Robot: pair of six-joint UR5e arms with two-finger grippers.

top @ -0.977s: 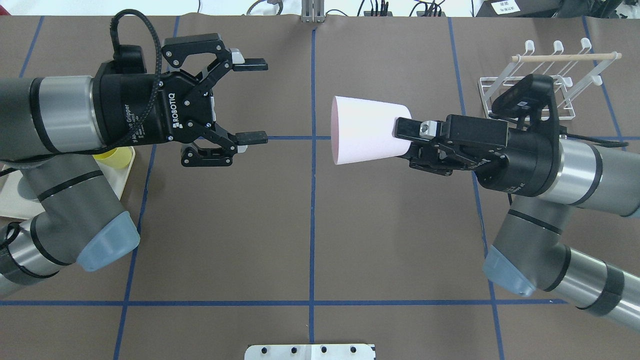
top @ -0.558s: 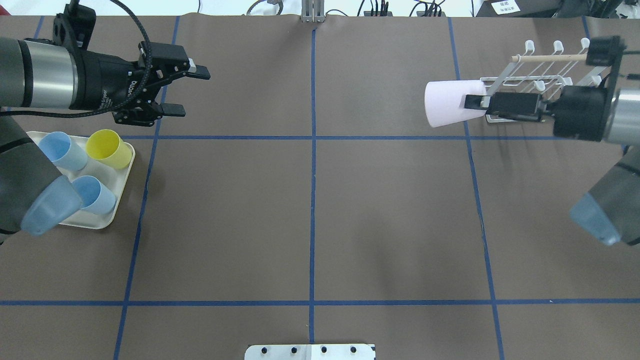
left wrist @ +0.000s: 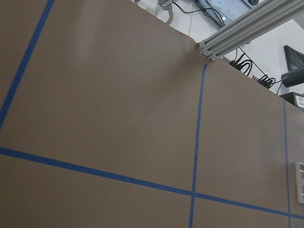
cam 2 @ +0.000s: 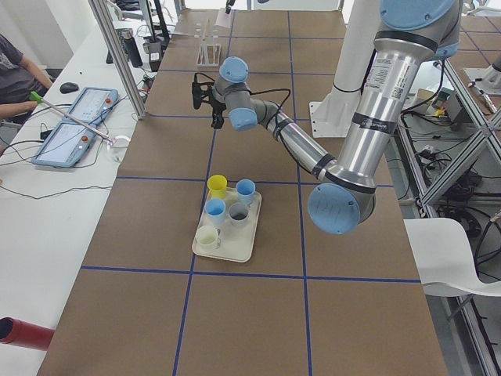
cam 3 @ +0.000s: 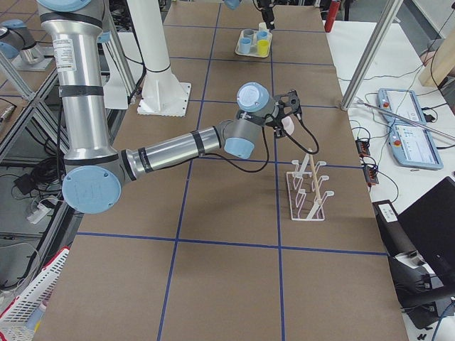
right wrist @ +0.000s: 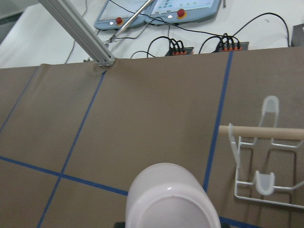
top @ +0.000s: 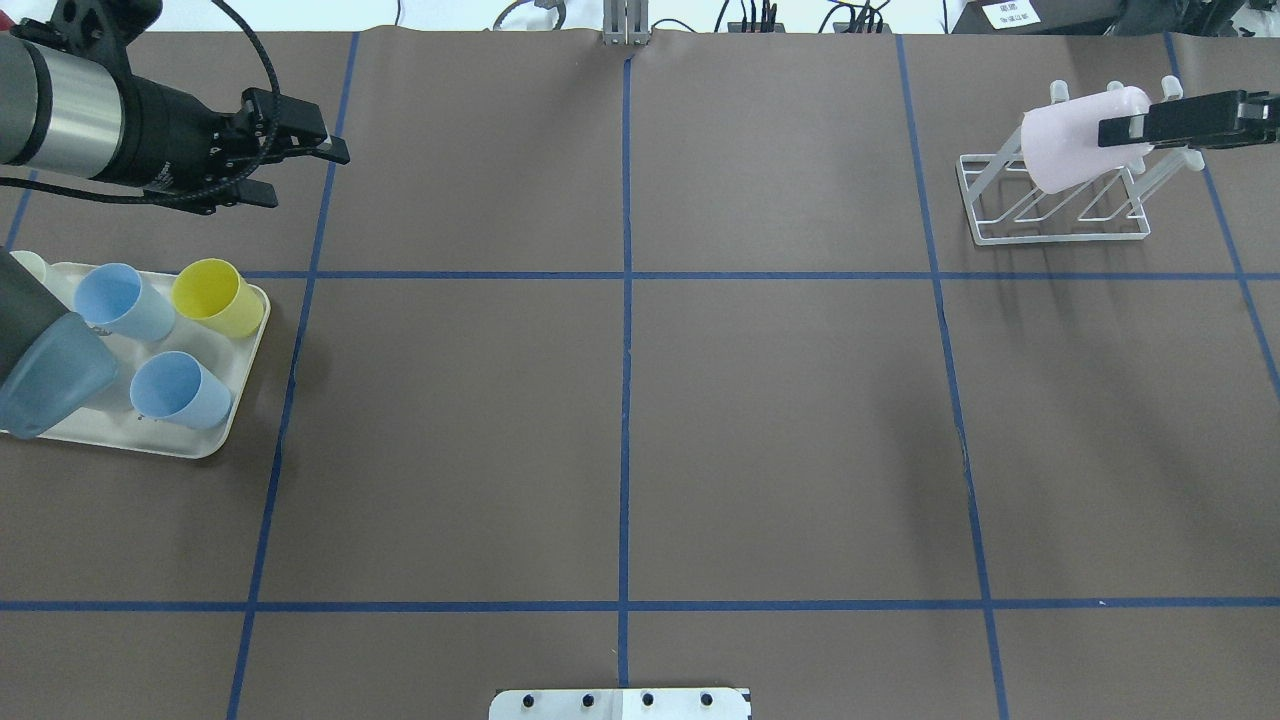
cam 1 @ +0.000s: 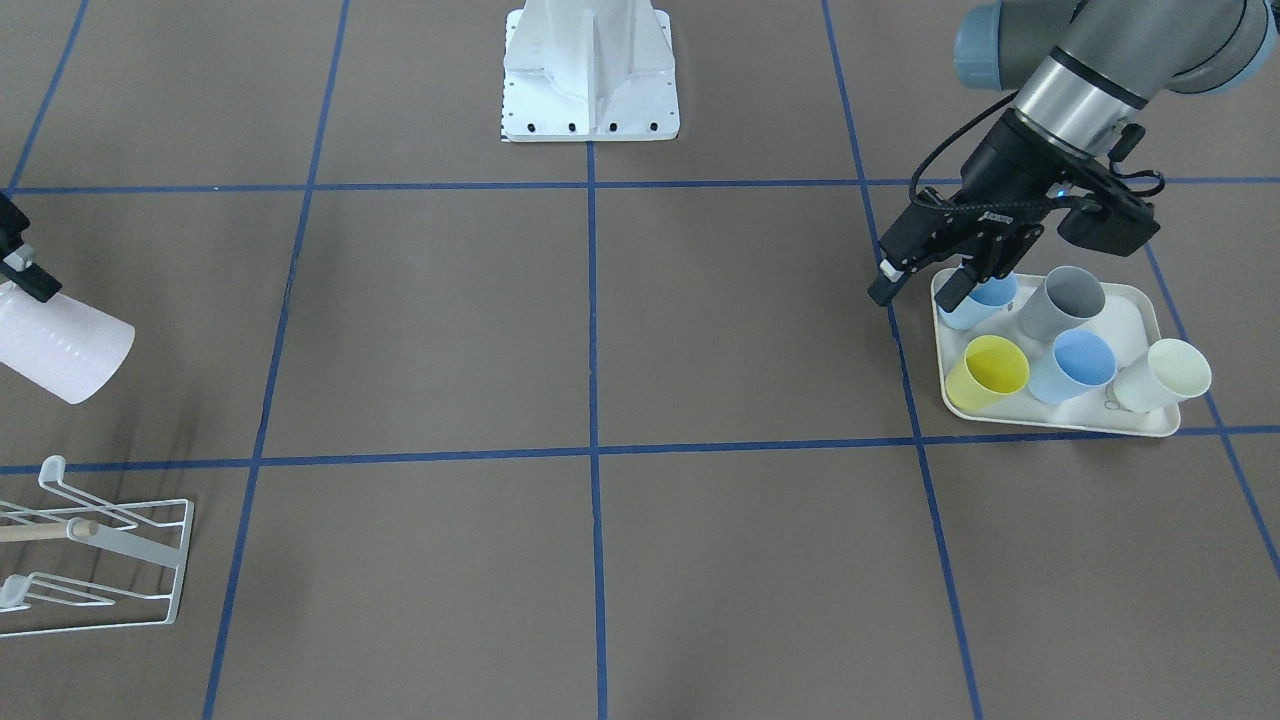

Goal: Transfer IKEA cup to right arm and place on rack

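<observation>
Where the table's right end lies, the right gripper [top: 1112, 130] is clamped on the pale pink cup [top: 1068, 142]. Cup held aloft, tilted, over the white wire rack [top: 1060, 215], not touching it, on no prong. Left gripper [cam 1: 913, 297] hangs at the edge of the cream tray [cam 1: 1137, 318], jaws apart, nothing between them. Yellow cup [cam 1: 988, 372] and others stand in the tray.

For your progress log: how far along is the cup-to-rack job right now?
Done: handover; the right gripper holds the pink cup, the left gripper is open and empty near the tray. In hand: cup in the air beside the rack, on no prong. Left: seat it on a prong, release.
</observation>
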